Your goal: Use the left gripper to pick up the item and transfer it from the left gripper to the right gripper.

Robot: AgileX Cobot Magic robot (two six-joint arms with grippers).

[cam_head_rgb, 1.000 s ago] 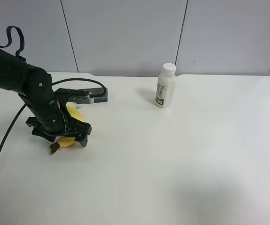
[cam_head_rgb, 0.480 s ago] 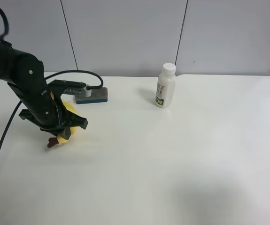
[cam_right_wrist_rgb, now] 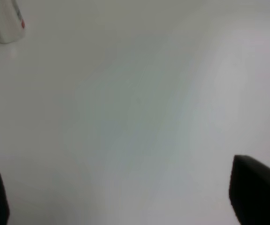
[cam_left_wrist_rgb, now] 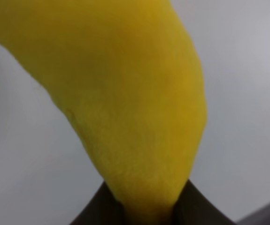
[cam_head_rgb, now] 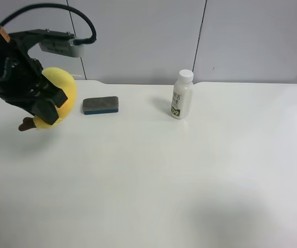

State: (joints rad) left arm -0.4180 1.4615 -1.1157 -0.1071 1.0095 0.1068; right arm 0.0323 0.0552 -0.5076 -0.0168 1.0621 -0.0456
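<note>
The item is a yellow plush toy point(cam_head_rgb: 59, 94) with a brown end point(cam_head_rgb: 26, 124). My left gripper point(cam_head_rgb: 47, 103) is shut on it and holds it in the air, well above the white table point(cam_head_rgb: 189, 175), at the exterior high view's left. In the left wrist view the yellow toy point(cam_left_wrist_rgb: 135, 93) fills the frame, pinched between the dark fingers point(cam_left_wrist_rgb: 193, 206). My right gripper point(cam_right_wrist_rgb: 120, 187) is open and empty, with its fingertips point(cam_right_wrist_rgb: 254, 187) wide apart over bare table. The right arm does not show in the exterior high view.
A white bottle point(cam_head_rgb: 182, 95) with a white cap stands at the back middle of the table; it also shows in the right wrist view point(cam_right_wrist_rgb: 3, 21). A grey and blue eraser block point(cam_head_rgb: 100, 105) lies at the back left, near the held toy. A black cable point(cam_head_rgb: 60, 10) loops above the left arm.
My left gripper has lifted the yellow toy off the table, up and to the left. The eraser block now shows in full. The bottle has not moved.
</note>
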